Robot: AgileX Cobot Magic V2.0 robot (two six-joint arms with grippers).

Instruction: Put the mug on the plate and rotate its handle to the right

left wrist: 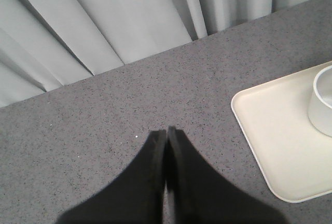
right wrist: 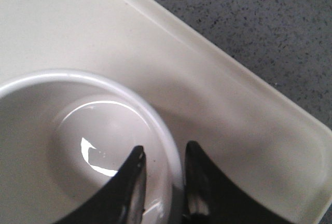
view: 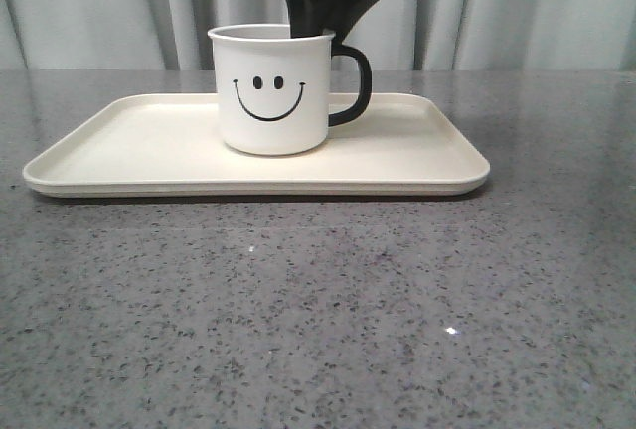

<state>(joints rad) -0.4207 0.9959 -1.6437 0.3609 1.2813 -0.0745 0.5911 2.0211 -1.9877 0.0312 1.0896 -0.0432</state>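
Glossy white mug (view: 270, 91), glossy black handle (view: 354, 86), matt cream plate (view: 417, 156), speckled grey stone-look table (view: 318, 310)

No words, brand names, labels or numbers can be read anywhere in these views. The only printed mark is a black smiley face, two dots over a curved mouth, on the white side of the mug (view: 270, 88), facing the front camera.

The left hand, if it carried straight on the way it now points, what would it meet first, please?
Probably the bare grey tabletop. The left hand, fingers pressed together, points across open counter toward the curtain. The plate and mug lie off to one side, though depth is unclear.
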